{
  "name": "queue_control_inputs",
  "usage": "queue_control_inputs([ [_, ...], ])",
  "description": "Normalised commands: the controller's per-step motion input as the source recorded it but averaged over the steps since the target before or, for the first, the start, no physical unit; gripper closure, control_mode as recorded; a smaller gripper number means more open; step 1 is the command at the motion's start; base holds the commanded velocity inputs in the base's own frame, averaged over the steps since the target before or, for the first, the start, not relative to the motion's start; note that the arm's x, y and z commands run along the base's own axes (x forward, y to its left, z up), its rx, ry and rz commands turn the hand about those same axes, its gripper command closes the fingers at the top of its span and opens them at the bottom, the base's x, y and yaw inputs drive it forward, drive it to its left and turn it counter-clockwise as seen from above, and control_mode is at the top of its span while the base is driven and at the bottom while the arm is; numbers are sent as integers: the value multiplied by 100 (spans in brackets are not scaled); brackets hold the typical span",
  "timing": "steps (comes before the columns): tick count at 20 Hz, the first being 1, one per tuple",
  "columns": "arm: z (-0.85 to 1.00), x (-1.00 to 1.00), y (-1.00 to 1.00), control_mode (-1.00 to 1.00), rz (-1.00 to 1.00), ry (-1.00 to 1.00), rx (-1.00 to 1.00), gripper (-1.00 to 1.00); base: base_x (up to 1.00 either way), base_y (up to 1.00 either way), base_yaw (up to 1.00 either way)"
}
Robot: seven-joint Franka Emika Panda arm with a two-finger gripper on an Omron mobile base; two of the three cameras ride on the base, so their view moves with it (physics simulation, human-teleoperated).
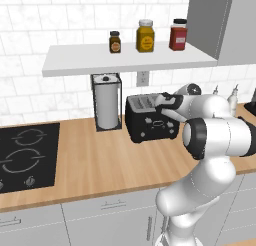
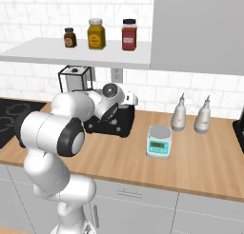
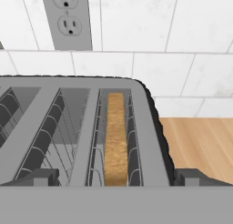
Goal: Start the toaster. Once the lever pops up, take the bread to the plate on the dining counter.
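While the jars' labels (image 1: 145, 42) are showing no legible writing, the scale (image 2: 158, 141) is displaying a teal panel too small to read. Gripper (image 3: 116, 180) is hovering over the toaster (image 1: 150, 118), jaws standing fully apart and gripping nothing, one fingertip (image 3: 38, 176) at each side of the bread's slot. Bread (image 3: 115, 139) is sitting edge-up in the slot toward 3 o'clock in the hand view. Toaster is standing on a light-wood counter (image 1: 105, 162) against a white tiled wall (image 1: 70, 20), with a towel roll (image 1: 106, 103) just beside it at 9 o'clock and a black cooktop (image 1: 25, 155) further that way. An outlet (image 3: 69, 19) is sitting on the wall behind it. Two pale bottles (image 2: 190, 115) are standing past the scale.
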Motion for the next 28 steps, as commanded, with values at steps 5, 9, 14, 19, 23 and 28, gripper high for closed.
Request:
queue_control_inputs([
  [5, 0, 0, 0, -100, 0, 0, 0, -100, 0, 0, 0],
  [9, 0, 0, 0, -100, 0, 0, 0, -100, 0, 0, 0],
  [14, 0, 0, 0, -100, 0, 0, 0, -100, 0, 0, 0],
  [19, 0, 0, 0, -100, 0, 0, 0, -100, 0, 0, 0],
  [23, 0, 0, 0, -100, 0, 0, 0, -100, 0, 0, 0],
  [28, 0, 0, 0, -100, 0, 0, 0, -100, 0, 0, 0],
])
